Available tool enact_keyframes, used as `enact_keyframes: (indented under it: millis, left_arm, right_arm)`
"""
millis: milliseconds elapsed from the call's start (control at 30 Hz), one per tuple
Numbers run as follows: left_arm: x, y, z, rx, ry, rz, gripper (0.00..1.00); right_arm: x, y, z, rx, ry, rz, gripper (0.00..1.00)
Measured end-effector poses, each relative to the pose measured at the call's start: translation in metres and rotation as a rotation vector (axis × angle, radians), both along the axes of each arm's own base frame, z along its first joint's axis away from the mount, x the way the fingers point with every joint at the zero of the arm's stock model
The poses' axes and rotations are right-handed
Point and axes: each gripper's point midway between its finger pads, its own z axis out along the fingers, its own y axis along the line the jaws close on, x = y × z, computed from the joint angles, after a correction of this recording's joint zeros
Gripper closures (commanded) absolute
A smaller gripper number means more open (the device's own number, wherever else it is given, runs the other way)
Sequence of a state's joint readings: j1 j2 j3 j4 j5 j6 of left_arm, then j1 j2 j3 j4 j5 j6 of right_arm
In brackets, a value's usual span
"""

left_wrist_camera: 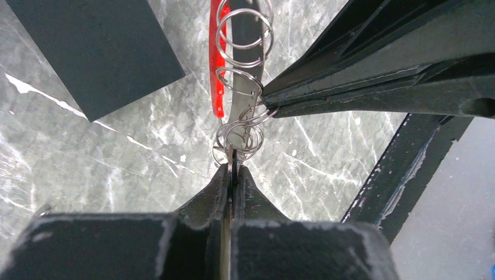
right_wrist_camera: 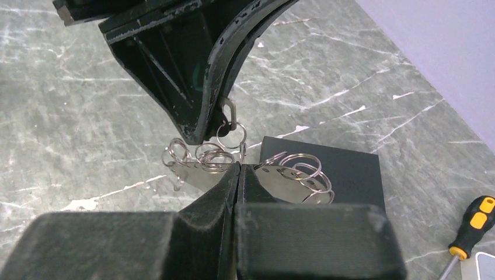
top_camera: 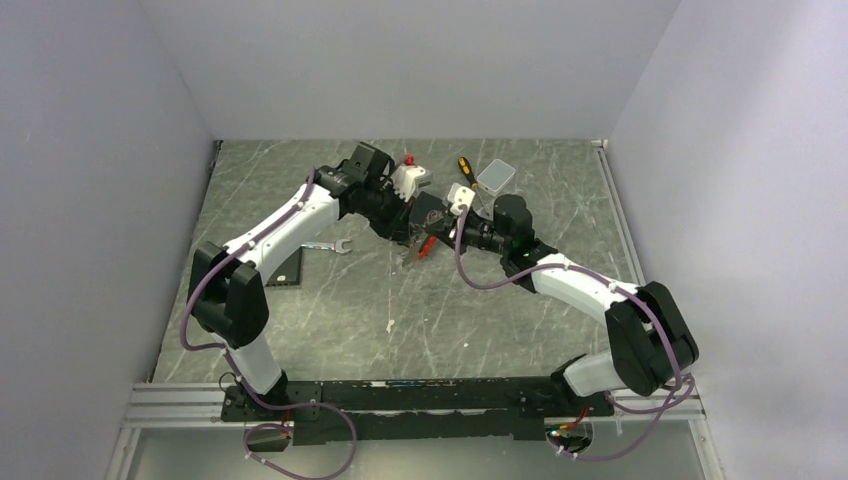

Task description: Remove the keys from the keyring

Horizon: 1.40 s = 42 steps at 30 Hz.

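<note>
The keyring is a floppy loop held up between both grippers: a red part (left_wrist_camera: 216,64) and a whitish-grey strip (right_wrist_camera: 280,182) carrying several split rings; its red part also shows in the top view (top_camera: 427,247). My right gripper (right_wrist_camera: 239,167) is shut on a thin wire ring, and its fingers (left_wrist_camera: 327,87) reach in from the right in the left wrist view. My left gripper (left_wrist_camera: 232,169) is shut on a thin key seen edge-on, silvery and black, hooked to a ring. In the right wrist view the left fingers (right_wrist_camera: 204,87) come down from above. Both grippers (top_camera: 420,238) meet mid-table.
A silver wrench (top_camera: 328,246) lies left of the grippers. A yellow-and-black screwdriver (top_camera: 466,167) and a small white box (top_camera: 496,176) lie behind them. A dark flat card (right_wrist_camera: 350,169) lies on the marble under the keyring, and another (top_camera: 285,272) lies by the left arm.
</note>
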State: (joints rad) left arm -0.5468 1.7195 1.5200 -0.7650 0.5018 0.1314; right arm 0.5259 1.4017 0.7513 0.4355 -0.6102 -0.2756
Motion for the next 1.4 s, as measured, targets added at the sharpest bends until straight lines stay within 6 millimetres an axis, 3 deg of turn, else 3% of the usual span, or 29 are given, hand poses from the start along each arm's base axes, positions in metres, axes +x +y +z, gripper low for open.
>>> enact_keyframes:
  millis: [500, 833, 1400]
  left_arm:
    - [-0.013, -0.018, -0.013, -0.079, 0.148, -0.023, 1.0]
    - [-0.017, -0.021, -0.008, -0.12, 0.179, -0.046, 1.0]
    - [-0.026, -0.014, -0.02, -0.121, 0.235, -0.05, 1.0]
  right_arm:
    - [-0.005, 0.0, 0.013, 0.118, 0.037, 0.019, 1.0]
    - [-0.01, -0.003, 0.013, 0.155, 0.048, 0.044, 1.0]
    - [-0.031, -0.006, -0.033, 0.145, 0.143, 0.095, 1.0]
